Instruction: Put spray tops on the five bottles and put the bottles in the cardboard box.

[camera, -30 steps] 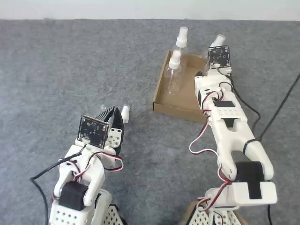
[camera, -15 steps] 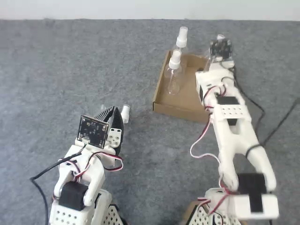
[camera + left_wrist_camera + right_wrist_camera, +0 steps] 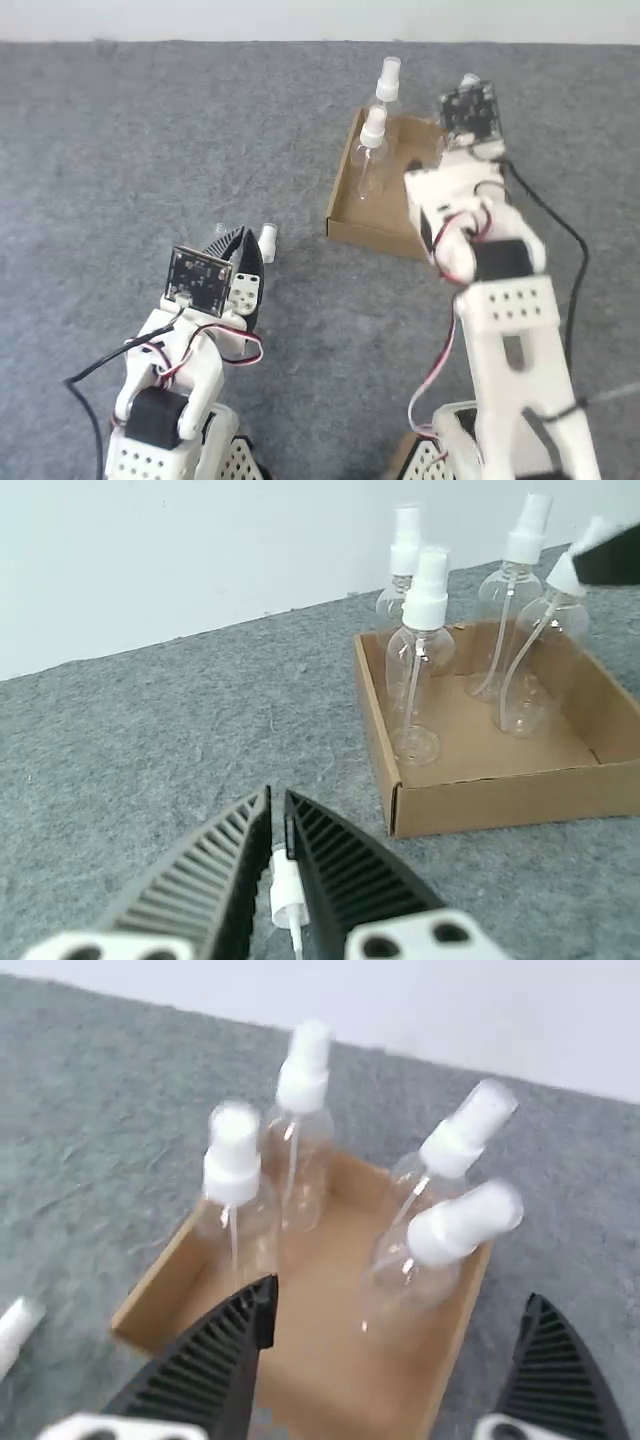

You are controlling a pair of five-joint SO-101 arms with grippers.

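The job looks close to its end, with one top left to fit. Four capped bottles stand at the cardboard box, which sits at about 2 o'clock from the left pincer on the grey desk. The front bottle stands inside by the box's 9 o'clock wall. The far bottle is at the 12 o'clock wall, and it cannot be told whether it is inside or just beyond. Toward 3 o'clock an upright bottle and a tilted bottle are in the box, below the right pincer, whose jaws hang wide apart and grip nothing. The left pincer's jaws are drawn together on nothing, and a loose spray top lies on the desk toward 7 o'clock. By this count, that top has yet to go on a fifth bottle and that bottle into the box. The tilted bottle may also want righting.
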